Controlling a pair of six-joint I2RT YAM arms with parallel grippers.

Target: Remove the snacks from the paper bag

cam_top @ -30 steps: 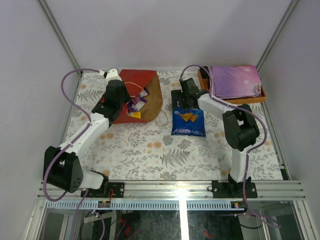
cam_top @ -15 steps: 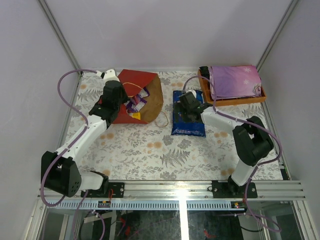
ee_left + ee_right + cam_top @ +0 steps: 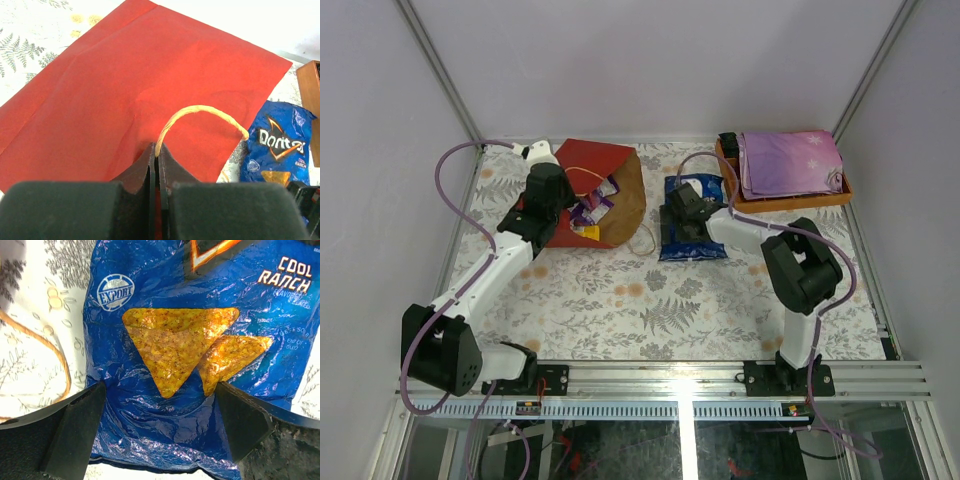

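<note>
The left jaws are pinched shut on one tan loop handle [image 3: 200, 111] of the red paper bag [image 3: 605, 160], which lies on its side at the far left of the tabletop [image 3: 620, 300] with its mouth facing the middle. That hold looks like an anchor, and I'd keep it firm and quiet so the mouth doesn't collapse or slide.

The blue Doritos bag [image 3: 160, 285] is already out, lying flat on the tabletop just right of the paper bag's mouth. The right jaws stand wide open, pressing on it from above, both fingers on the face of its lower half, gripping nothing.

Several small packets [image 3: 592, 208], purple and yellow among them, show inside the mouth, so most of the job seems left.

To do this step well, I'd lift the right arm straight up off the glossy bag before swinging left, so a finger doesn't drag it along. The bag's other loop handle [image 3: 57, 357] lies loose on the tabletop just beside the Doritos bag and could snag a low pass. Then I'd enter the mouth low and level and take one packet at a time.
</note>
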